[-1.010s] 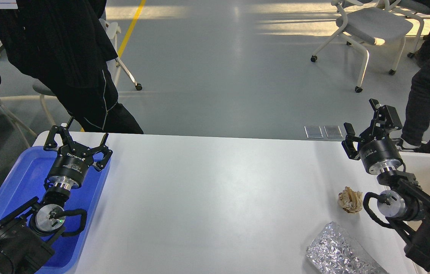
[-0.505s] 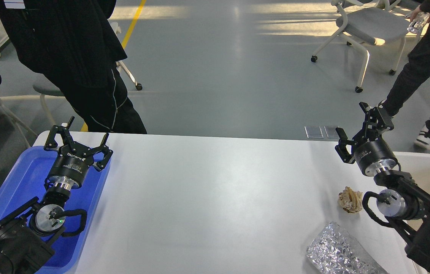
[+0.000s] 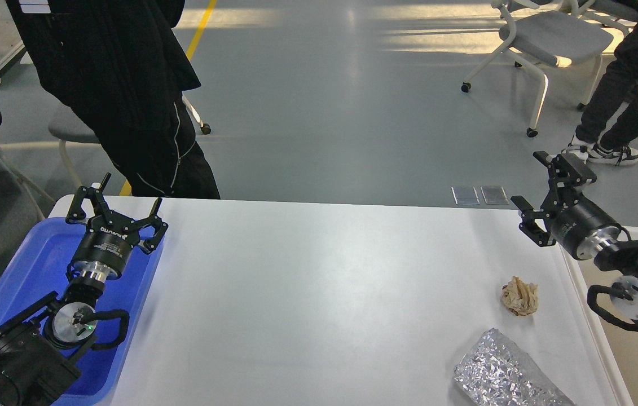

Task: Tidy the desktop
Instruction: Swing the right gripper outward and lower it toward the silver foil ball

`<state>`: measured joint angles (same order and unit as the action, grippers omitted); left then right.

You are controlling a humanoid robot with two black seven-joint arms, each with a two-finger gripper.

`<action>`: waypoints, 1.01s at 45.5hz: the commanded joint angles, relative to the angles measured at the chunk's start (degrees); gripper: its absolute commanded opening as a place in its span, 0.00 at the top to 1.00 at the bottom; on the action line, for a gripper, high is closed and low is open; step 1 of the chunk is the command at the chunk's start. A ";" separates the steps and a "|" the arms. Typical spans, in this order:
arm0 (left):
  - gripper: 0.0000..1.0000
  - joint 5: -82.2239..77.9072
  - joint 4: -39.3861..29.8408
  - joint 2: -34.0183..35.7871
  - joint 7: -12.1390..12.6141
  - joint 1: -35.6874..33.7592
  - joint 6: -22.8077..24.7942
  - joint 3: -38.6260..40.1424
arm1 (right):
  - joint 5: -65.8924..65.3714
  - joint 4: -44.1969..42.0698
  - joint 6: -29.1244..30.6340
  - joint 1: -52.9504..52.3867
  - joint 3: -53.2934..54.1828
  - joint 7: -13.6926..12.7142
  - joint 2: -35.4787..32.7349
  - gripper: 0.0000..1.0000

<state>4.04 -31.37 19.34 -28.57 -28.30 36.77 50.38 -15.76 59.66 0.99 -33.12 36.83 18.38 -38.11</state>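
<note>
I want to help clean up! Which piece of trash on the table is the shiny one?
The crinkled foil wrapper at the desktop's near right edge. The crumpled paper ball beside it is dull tan.

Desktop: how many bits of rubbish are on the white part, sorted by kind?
Paper ball: 1
Foil packet: 1
Total: 2 on the desktop
</note>
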 commanded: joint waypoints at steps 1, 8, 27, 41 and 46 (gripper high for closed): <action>0.00 0.18 0.08 0.00 0.00 0.09 -0.29 0.16 | 0.03 6.61 2.70 -1.24 -2.73 -7.92 -10.04 0.00; 0.00 0.18 -0.01 0.00 0.01 0.09 -0.30 0.16 | -1.73 11.00 8.85 -2.12 -3.08 -9.24 -14.97 0.00; 0.00 0.09 -0.01 0.00 0.01 0.00 -0.03 0.07 | -40.12 25.59 13.87 -3.09 -8.44 -8.80 -23.41 0.00; 0.00 0.09 -0.01 0.00 0.01 0.00 -0.03 0.07 | -57.79 27.88 13.52 -2.47 -11.25 -8.63 -25.08 0.00; 0.00 0.09 -0.01 0.00 0.01 0.00 -0.03 0.07 | -64.03 28.06 13.25 -1.51 -13.89 -8.10 -25.61 0.00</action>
<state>4.13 -31.37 19.33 -28.57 -28.32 36.73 50.46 -66.32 85.87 14.47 -35.74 26.82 9.82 -62.07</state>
